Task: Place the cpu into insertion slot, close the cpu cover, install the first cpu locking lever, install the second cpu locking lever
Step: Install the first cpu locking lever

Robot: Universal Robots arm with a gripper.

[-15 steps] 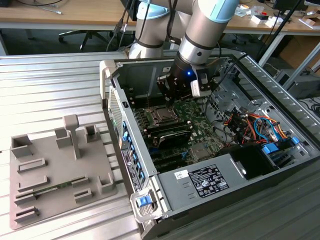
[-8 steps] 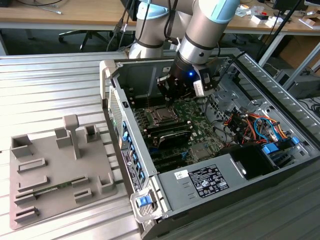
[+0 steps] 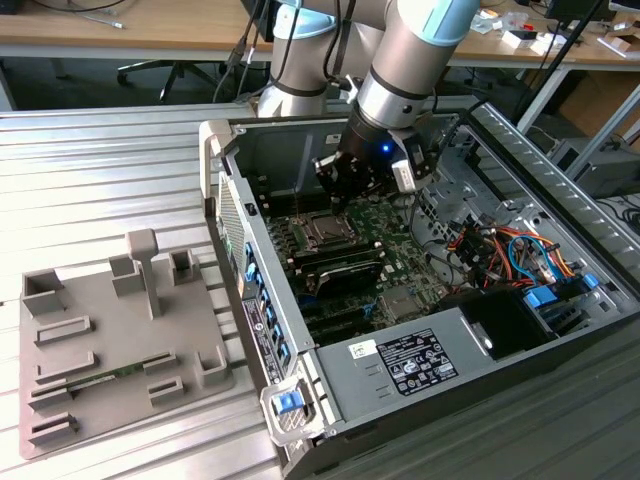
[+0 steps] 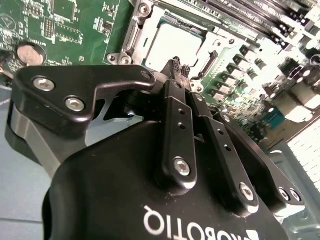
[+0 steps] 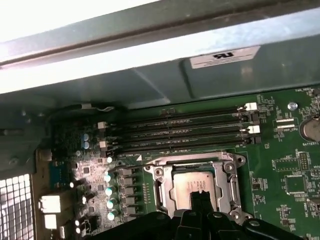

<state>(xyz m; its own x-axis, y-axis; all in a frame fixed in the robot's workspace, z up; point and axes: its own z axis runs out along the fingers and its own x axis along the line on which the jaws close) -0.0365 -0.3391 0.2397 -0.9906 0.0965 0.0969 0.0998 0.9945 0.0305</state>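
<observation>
The chip [image 5: 191, 186] sits flat in the socket [image 4: 131, 37] on the green board [image 5: 285, 165], its pale metal top facing up. The thin metal cover [image 5: 193, 161] looks to lie down around it, framing the chip through its cut-out centre. I cannot tell how the locking levers stand.

The gripper [image 4: 176, 67] hangs just above the socket. In the second wrist view its two black fingers [image 4: 176, 125] run side by side and meet at the tips, pressed together with nothing seen between them. Those tips point at the socket's edge, just beside the chip. Whether they touch the metal I cannot tell.

Beside the socket lie the long black memory slots [image 5: 185, 131], running parallel to one of its sides. A round coin battery [image 4: 29, 54] sits on the board, well apart from the socket.

In the exterior view the arm [image 3: 415, 45] reaches down into the open computer case [image 3: 440, 350], which lies on its side on a ribbed metal table [image 3: 110, 170]. A grey holder tray [image 3: 100, 340] rests on the table toward the exterior view's left, near the case.
</observation>
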